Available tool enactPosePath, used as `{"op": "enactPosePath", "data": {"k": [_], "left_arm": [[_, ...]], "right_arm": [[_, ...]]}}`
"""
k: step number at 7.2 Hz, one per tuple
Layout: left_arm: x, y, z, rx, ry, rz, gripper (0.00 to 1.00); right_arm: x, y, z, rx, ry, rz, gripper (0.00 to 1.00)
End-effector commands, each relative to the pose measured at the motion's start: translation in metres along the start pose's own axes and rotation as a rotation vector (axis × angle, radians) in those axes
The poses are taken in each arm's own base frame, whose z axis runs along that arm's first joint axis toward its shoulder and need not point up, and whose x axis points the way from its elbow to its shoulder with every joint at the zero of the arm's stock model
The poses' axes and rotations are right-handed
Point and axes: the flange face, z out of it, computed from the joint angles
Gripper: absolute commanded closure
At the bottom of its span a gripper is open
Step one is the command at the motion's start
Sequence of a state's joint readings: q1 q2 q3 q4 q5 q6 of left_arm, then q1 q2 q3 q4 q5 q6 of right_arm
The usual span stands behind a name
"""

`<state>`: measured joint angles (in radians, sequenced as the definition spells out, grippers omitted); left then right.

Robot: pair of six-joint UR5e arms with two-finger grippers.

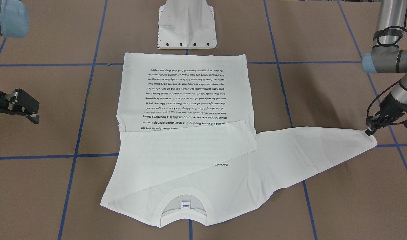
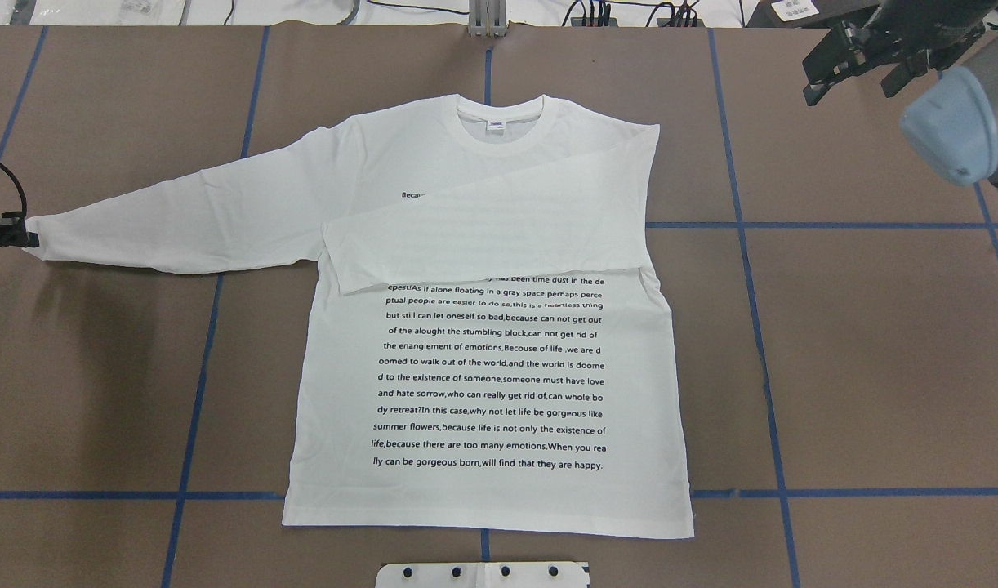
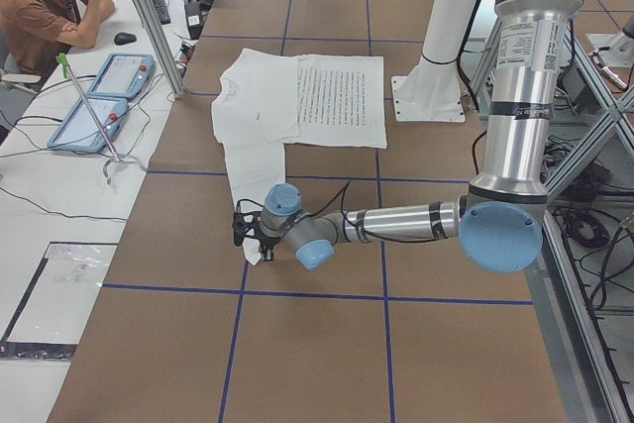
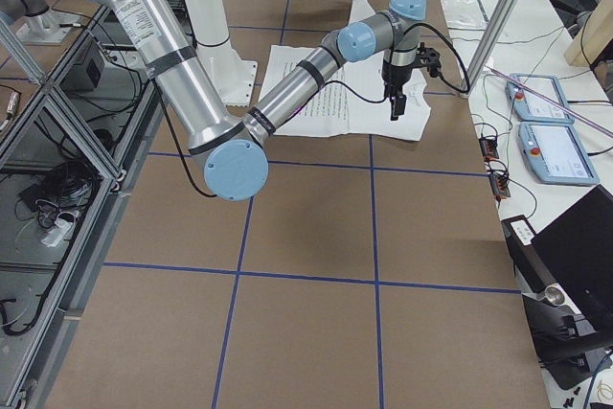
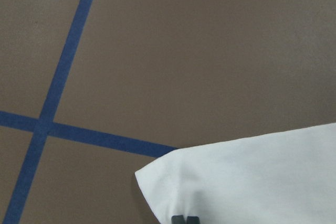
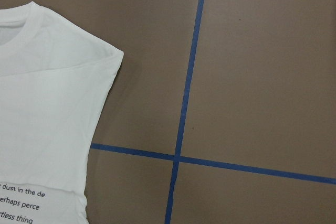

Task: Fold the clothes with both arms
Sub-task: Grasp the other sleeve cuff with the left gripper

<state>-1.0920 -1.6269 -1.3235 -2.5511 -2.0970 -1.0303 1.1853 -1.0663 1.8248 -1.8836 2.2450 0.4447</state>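
The white long-sleeved shirt (image 2: pixel 487 367) lies flat with its black text side up and its collar (image 2: pixel 505 131) at the far side. One sleeve (image 2: pixel 483 233) is folded across the chest. The other sleeve (image 2: pixel 180 220) stretches straight out toward my left arm. My left gripper (image 1: pixel 370 130) is shut on that sleeve's cuff (image 5: pixel 173 182) just above the table; its closed fingertips (image 5: pixel 185 219) show in the left wrist view. My right gripper (image 2: pixel 848 86) hovers open and holds nothing, off the shirt's folded shoulder (image 6: pixel 105 61).
The white pedestal base (image 1: pixel 187 30) stands just behind the shirt's hem. Blue tape lines (image 2: pixel 760 351) grid the brown table. A person (image 3: pixel 40 7) sits at a side bench with teach pendants (image 3: pixel 99 96). A metal post (image 3: pixel 149 17) rises at the table's far edge.
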Motion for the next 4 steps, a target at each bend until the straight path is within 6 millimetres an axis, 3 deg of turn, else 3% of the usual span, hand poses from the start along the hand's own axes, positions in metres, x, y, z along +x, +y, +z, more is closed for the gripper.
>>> {"op": "enactPosePath", "data": {"k": [1, 2, 3, 4], "left_arm": [[0.063, -0.013, -0.029, -0.004, 0.092, -0.084, 1.0], [0.111, -0.031, -0.043, 0.002, 0.118, -0.128, 1.0], [0.18, -0.048, -0.06, -0.013, 0.139, -0.182, 1.0], [0.264, -0.046, -0.072, -0.064, 0.128, -0.197, 1.0]], "right_arm": [[0.026, 0.014, 0.005, -0.01, 0.006, 0.01, 0.0], [0.044, 0.021, 0.008, -0.016, 0.013, 0.01, 0.0], [0.067, 0.036, 0.012, -0.025, 0.024, -0.002, 0.0], [0.098, 0.053, 0.016, -0.04, 0.038, -0.017, 0.0]]}}
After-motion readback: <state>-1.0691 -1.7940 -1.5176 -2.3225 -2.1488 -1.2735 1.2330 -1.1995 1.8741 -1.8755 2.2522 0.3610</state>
